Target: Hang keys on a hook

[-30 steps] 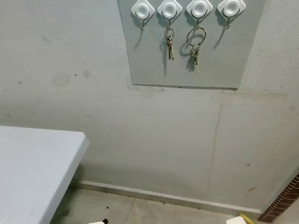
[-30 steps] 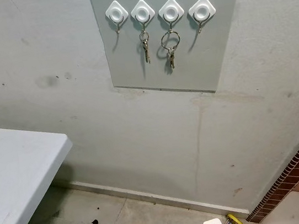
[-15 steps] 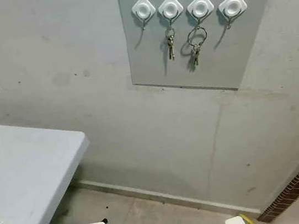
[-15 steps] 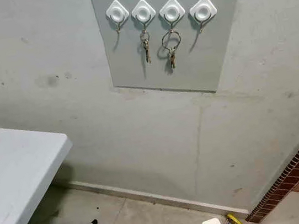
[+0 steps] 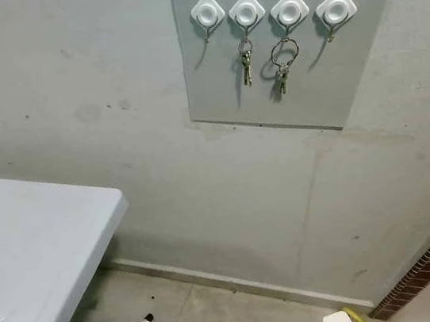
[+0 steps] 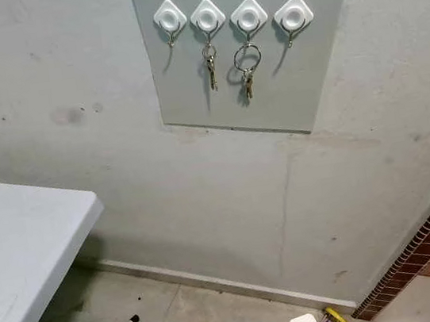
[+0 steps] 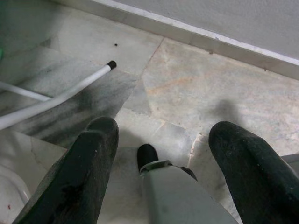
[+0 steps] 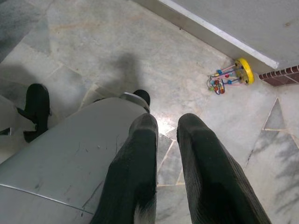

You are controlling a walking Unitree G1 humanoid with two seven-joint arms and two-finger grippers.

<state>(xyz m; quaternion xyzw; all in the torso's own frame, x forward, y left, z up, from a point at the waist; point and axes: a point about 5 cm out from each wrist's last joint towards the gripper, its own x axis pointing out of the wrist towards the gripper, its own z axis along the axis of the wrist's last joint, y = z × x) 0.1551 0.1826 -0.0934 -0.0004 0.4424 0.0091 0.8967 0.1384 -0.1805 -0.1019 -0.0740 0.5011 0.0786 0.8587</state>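
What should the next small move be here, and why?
Probably turn toward the white plastic table to look for more keys: both key bunches already hang on the middle white diamond hooks, and the left gripper and right gripper hang empty above the floor.

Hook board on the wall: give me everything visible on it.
The hook board is a flat grey panel fixed flush to the wall, its top cut off by the frame. Four white diamond-shaped hooks run in a row near its top. The second hook holds a small key bunch; the third holds a large ring with keys. The two outer hooks are bare. Both sets hang straight down, apart from each other.
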